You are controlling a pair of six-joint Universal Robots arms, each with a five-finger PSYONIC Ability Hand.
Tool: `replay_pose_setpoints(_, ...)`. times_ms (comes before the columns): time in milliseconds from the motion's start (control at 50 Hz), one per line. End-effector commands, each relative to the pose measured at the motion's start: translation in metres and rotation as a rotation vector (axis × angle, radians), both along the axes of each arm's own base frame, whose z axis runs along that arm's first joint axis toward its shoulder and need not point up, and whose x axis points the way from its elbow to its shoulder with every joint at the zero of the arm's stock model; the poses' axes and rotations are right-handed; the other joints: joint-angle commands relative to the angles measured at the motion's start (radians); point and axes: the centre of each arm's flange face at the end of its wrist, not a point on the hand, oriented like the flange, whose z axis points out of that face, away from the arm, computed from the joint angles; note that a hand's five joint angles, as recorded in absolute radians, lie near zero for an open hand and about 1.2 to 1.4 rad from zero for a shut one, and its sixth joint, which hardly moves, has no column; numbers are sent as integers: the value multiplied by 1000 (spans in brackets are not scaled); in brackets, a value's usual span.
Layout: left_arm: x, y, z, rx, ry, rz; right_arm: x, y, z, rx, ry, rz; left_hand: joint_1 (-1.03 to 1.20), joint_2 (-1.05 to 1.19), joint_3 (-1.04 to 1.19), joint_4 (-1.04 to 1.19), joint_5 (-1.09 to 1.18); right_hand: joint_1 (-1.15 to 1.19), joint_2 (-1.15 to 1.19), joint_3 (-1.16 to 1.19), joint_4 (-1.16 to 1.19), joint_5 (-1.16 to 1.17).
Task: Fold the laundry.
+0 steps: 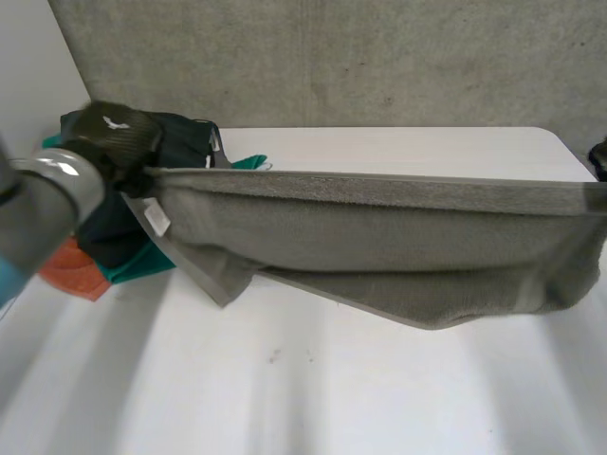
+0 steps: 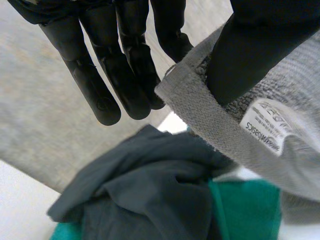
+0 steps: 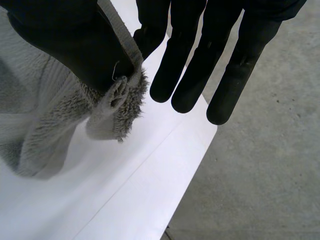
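A grey towel (image 1: 379, 237) hangs stretched wide above the white table (image 1: 285, 379), its top edge taut and its lower part sagging toward the tabletop. My left hand (image 1: 114, 133) holds the towel's left top corner. In the left wrist view the thumb (image 2: 245, 55) pinches that corner (image 2: 215, 125) against a finger, close to the white label (image 2: 267, 127), while the other fingers (image 2: 100, 75) stay straight. My right hand (image 1: 599, 156) holds the right top corner. There the thumb (image 3: 75, 40) presses the frayed corner (image 3: 117, 100) against a finger, the rest of the fingers (image 3: 225, 65) pointing straight.
A pile of other laundry lies at the table's back left: a dark garment (image 1: 190, 137), teal cloth (image 1: 142, 265) and orange cloth (image 1: 76, 270). The same dark garment (image 2: 150, 185) lies below my left hand. The table's right edge (image 3: 200, 150) drops to a concrete floor (image 3: 265, 175).
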Motion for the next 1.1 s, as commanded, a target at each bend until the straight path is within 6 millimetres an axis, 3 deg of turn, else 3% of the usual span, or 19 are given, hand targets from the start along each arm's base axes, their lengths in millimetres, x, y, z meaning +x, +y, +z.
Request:
replay_pose_setpoints(20,-42,-74,10,-285,16,0,34,-59,-1,-287,-29,-33,230,197,202,195,239,269,217,203,194,192)
replay_pose_setpoints(80,-57,-99,52,-569,115,11,44,-92,43,-642,-109,-67,230,197,202,195,239,269,217,203,194,192)
replay_pose_setpoints(100,-61,-107,82,-747,180,24,45,-96,50,-700,-124,-70,230,197,202,195,239,269,217,203,194,192)
replay_pose_setpoints(160,-63,-108,113,-916,243,39,49,-106,90,-965,-202,-84,230,197,202,195,239,269,217,203,194,192)
replay_pose_setpoints(180,-63,-104,132,-1016,289,48,50,-106,98,-1025,-220,-84,230,197,202,195,239,269,217,203,194,192)
replay_pose_setpoints(240,-60,-101,149,-1105,334,72,54,-103,123,-1193,-281,-72,230,197,202,195,239,269,217,203,194,192)
replay_pose_setpoints(320,-61,-100,146,-1098,353,74,59,-102,121,-1184,-309,-57,230,197,202,195,239,269,217,203,194,192)
replay_pose_setpoints(380,-63,-104,121,-1021,324,64,64,-101,108,-1122,-315,-45,230,197,202,195,239,269,217,203,194,192)
replay_pose_setpoints(500,-55,-90,75,-851,293,-16,68,-97,47,-864,-286,-22,230,197,202,195,239,269,217,203,194,192)
replay_pose_setpoints(560,-61,-82,25,-723,262,-89,68,-95,13,-759,-264,-4,230,197,202,195,239,269,217,203,194,192)
replay_pose_setpoints(620,-65,-73,-8,-639,227,-128,67,-95,-9,-693,-251,10,230,197,202,195,239,269,217,203,194,192)
replay_pose_setpoints(640,-65,-68,-30,-581,206,-136,67,-96,-28,-641,-246,27,230,197,202,195,239,269,217,203,194,192)
replay_pose_setpoints(700,-64,-61,-62,-489,174,-140,70,-99,-72,-518,-228,42,230,197,202,195,239,269,217,203,194,192)
replay_pose_setpoints(720,-64,-54,-84,-419,153,-143,70,-99,-80,-490,-221,42,230,197,202,195,239,269,217,203,194,192)
replay_pose_setpoints(800,-58,-34,-118,-258,90,-130,70,-93,-117,-324,-177,40,230,197,202,195,239,269,217,203,194,192)
replay_pose_setpoints(880,-44,-11,-135,-89,-23,-90,64,-80,-130,-205,-129,27,230,197,202,195,239,269,217,203,194,192)
replay_pose_setpoints(940,-31,9,-125,-15,-108,-55,47,-64,-141,-73,-78,-2,230,197,202,195,239,269,217,203,194,192)
replay_pose_setpoints(1000,-15,40,-115,97,-205,-29,34,-47,-138,16,-28,-19,230,197,202,195,239,269,217,203,194,192)
replay_pose_setpoints(1100,7,108,-96,265,-348,-79,9,20,-120,255,133,1,230,197,202,195,239,269,217,203,194,192)
